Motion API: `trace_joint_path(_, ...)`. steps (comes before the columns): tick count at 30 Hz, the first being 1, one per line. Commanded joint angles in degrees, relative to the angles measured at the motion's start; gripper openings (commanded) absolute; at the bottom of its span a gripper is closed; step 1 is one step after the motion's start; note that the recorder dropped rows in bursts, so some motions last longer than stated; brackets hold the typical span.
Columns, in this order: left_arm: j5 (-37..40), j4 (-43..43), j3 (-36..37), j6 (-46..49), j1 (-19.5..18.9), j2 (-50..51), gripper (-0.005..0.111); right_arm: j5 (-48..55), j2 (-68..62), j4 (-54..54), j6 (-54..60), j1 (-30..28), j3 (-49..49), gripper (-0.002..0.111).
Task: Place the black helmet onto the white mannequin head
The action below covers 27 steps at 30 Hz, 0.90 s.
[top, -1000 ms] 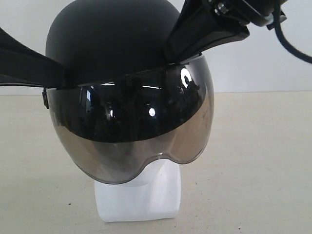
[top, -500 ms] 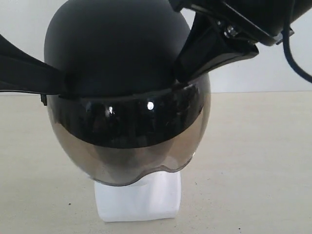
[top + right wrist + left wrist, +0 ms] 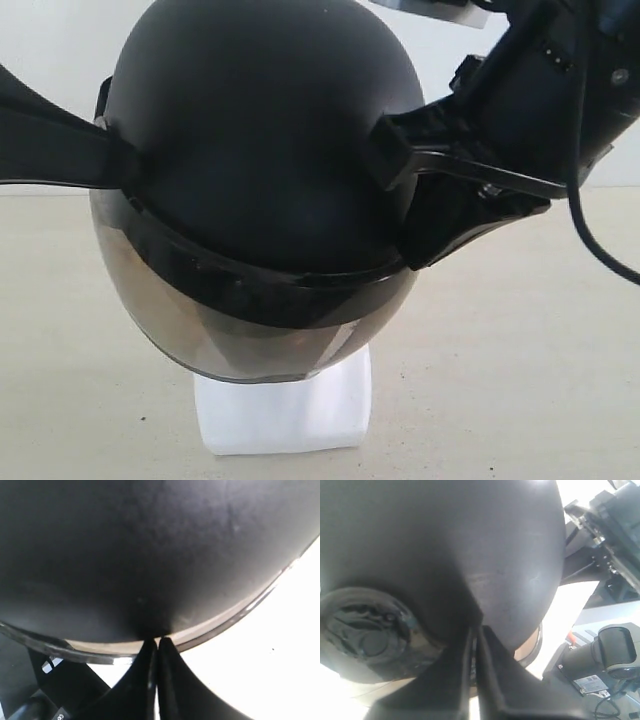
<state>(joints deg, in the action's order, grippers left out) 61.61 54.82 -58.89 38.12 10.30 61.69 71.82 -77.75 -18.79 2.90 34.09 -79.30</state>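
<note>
On beige table, black helmet covering white mannequin head, neck exposed

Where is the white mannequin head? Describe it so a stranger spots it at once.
On the beige table, find the big black helmet. Directly under it stands the white mannequin head, only its blocky base showing. Nothing else on the table is white.
</note>
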Motion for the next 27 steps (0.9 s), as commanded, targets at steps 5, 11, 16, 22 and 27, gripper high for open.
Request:
trace_joint_path(5,-0.8,-0.7,0.3,0.4,0.2,-0.4,0.005,-4.4,5.4,4.3,-3.9,-0.2,-5.1,0.0)
trace_joint_path(11,-2.0,-4.8,-5.2,-4.9,0.2,-4.4,0.005,-2.6,7.7,21.4,-12.7,-0.5,-5.9,0.0)
trace_joint_path(16,-6.4,-17.9,-6.4,-11.3,0.2,-3.1,0.005,-6.2,5.1,24.8,-12.8,-0.5,-2.5,0.0)
trace_joint_path(22,-8.7,-18.7,-6.4,-11.5,0.2,2.3,0.005,-13.7,2.7,27.9,-15.1,-0.5,1.6,0.0)
trace_joint_path(27,-10.7,-18.7,-6.4,-11.4,0.2,4.5,0.005,-14.7,0.0,26.5,-15.4,-0.3,1.6,0.0)
